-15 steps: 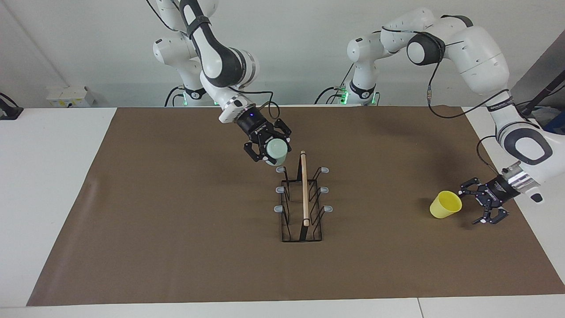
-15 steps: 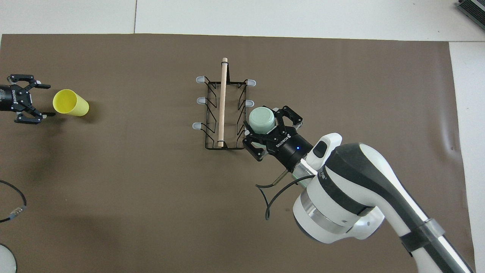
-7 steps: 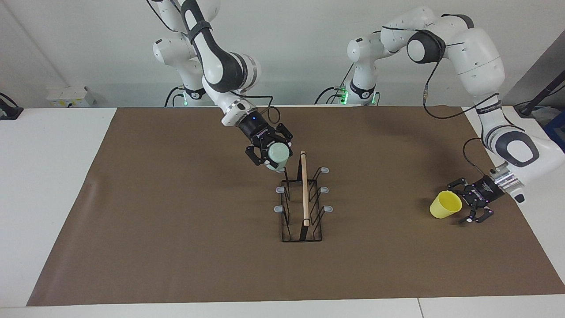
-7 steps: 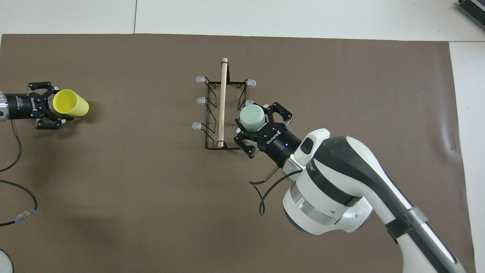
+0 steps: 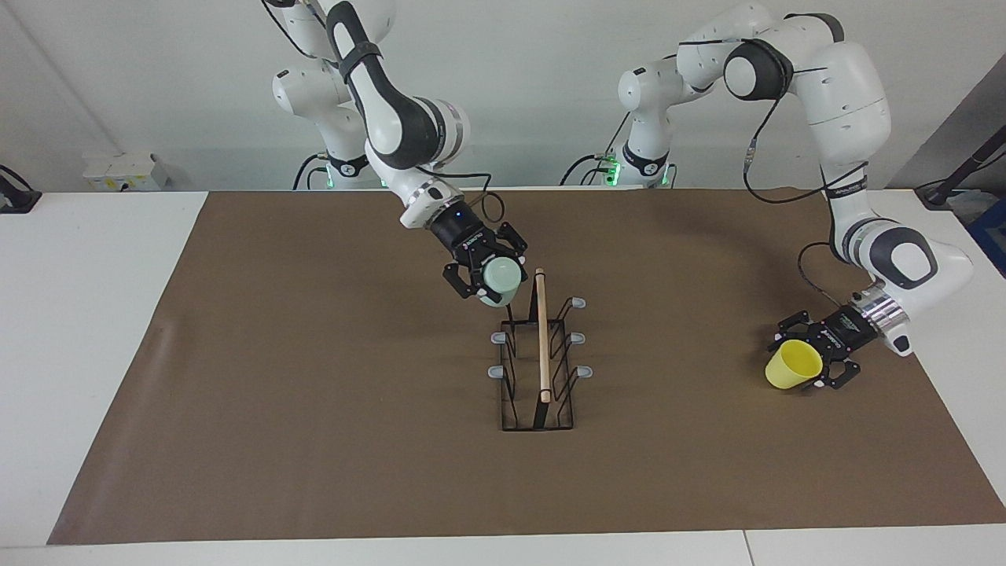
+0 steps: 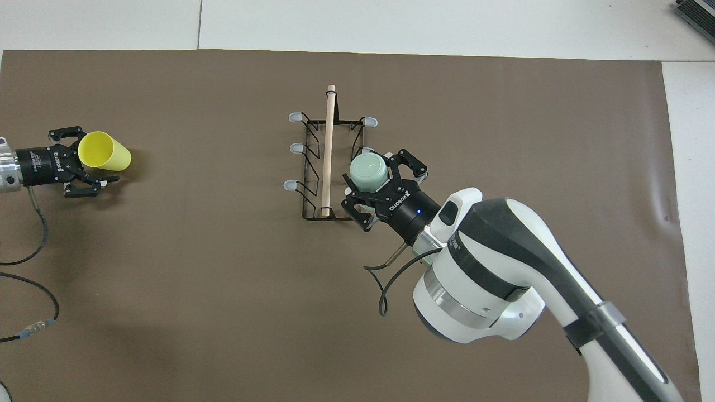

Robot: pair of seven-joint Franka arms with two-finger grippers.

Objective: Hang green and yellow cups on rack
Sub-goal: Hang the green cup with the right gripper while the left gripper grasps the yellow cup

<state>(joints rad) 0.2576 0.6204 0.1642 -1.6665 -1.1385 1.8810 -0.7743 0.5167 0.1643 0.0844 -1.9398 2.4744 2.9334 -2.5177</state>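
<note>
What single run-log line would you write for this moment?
right gripper: shut on green cup, over rack | left gripper: open around yellow cup standing on table | both cups unhung

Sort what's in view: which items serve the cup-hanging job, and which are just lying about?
Job: green cup in right gripper; yellow cup, open left gripper around it; rack.
Lying about: brown mat.

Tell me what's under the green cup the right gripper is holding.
The green cup, base up in the right gripper, hangs over the rack at its end nearest the robots. The prong tip there is covered, so whether it is inside cannot be seen.
</note>
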